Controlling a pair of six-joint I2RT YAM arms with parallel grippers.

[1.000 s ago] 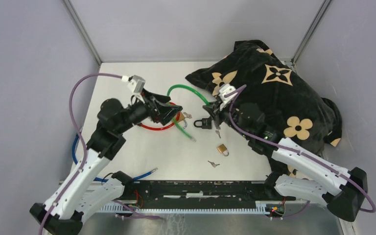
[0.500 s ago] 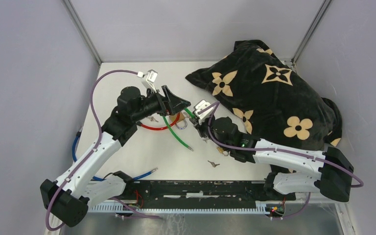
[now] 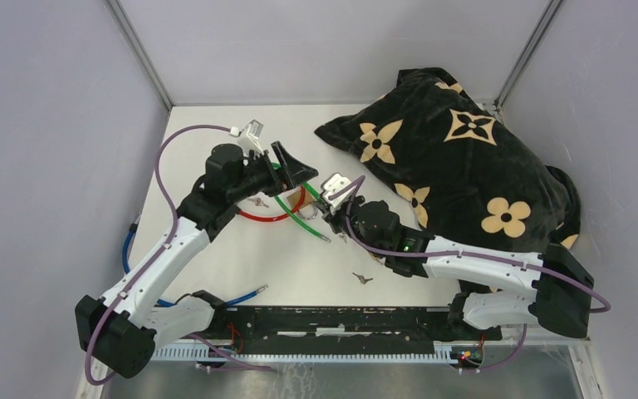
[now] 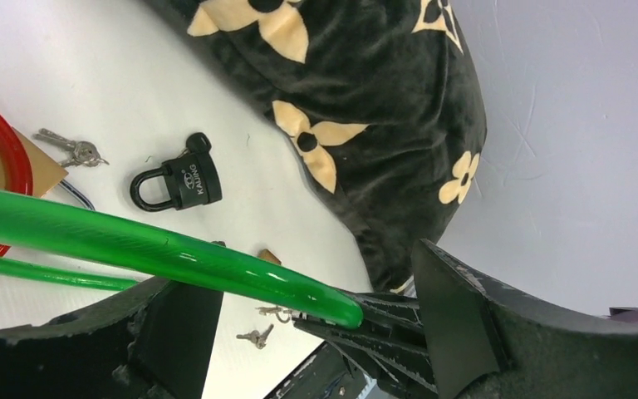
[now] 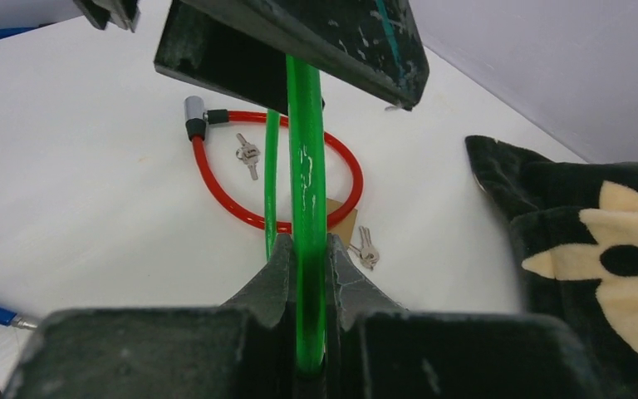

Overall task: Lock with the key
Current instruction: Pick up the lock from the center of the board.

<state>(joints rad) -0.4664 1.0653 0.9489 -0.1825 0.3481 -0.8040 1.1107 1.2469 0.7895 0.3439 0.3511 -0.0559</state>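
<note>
R jaws clamped shut on green cable lock [image 5: 306, 166], holding it up off desk [image 5: 91, 233] with free end hanging below. L jaws wide open, straddling cable near R jaws w/o gripping, prob. lining up. Keys [image 5: 247, 155] lie inside red cable loop [image 5: 216, 193].

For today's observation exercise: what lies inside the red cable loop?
A key pair lies inside the red cable loop; the green cable crosses above, covering part of the interior.
</note>
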